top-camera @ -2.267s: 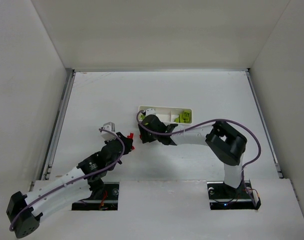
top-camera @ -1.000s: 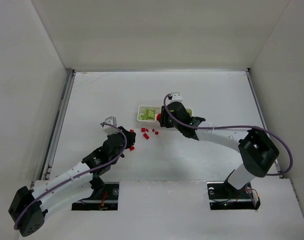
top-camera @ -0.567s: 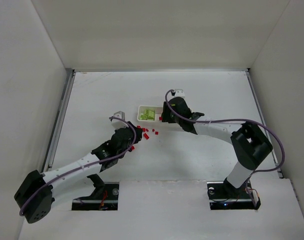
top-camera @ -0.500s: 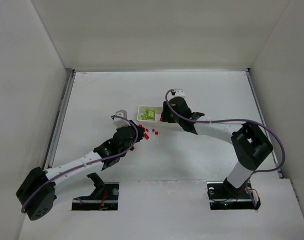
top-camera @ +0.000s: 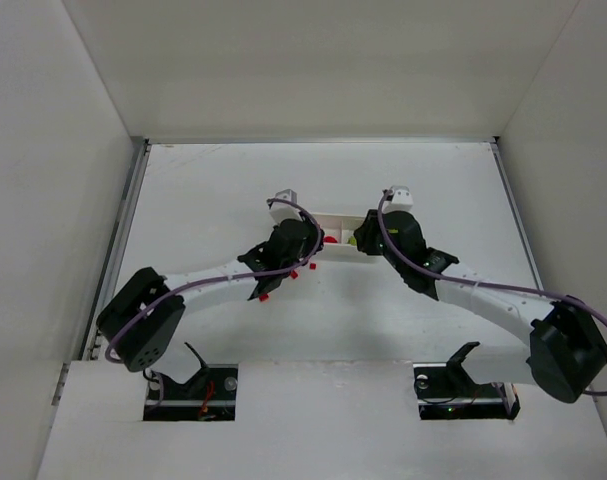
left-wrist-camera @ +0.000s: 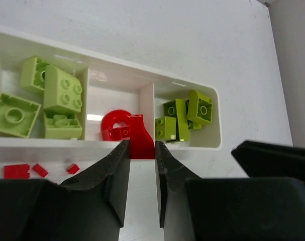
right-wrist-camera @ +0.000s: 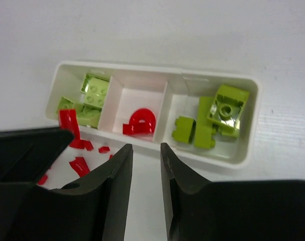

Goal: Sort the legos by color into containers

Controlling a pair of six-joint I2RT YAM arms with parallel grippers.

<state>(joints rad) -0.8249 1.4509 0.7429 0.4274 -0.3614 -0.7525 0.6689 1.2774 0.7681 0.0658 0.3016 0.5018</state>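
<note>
Both arms have swung in over the long, shallow white plastic tray (left-wrist-camera: pixel 117 75). The left claw (left-wrist-camera: pixel 141 146) is now clenched on a small glossy red brick (left-wrist-camera: pixel 140 134) just above the near wall of the middle compartment (left-wrist-camera: pixel 117 103), where a curved red piece (left-wrist-camera: pixel 114 123) lies, so a drop looks close. Studded lime-green blocks (left-wrist-camera: pixel 62 90) fill both end compartments. A few loose red chips (left-wrist-camera: pixel 16 170) lie on the matte worktop (left-wrist-camera: pixel 142 30). The right claw (right-wrist-camera: pixel 146 150) hangs slightly parted and empty.
</note>
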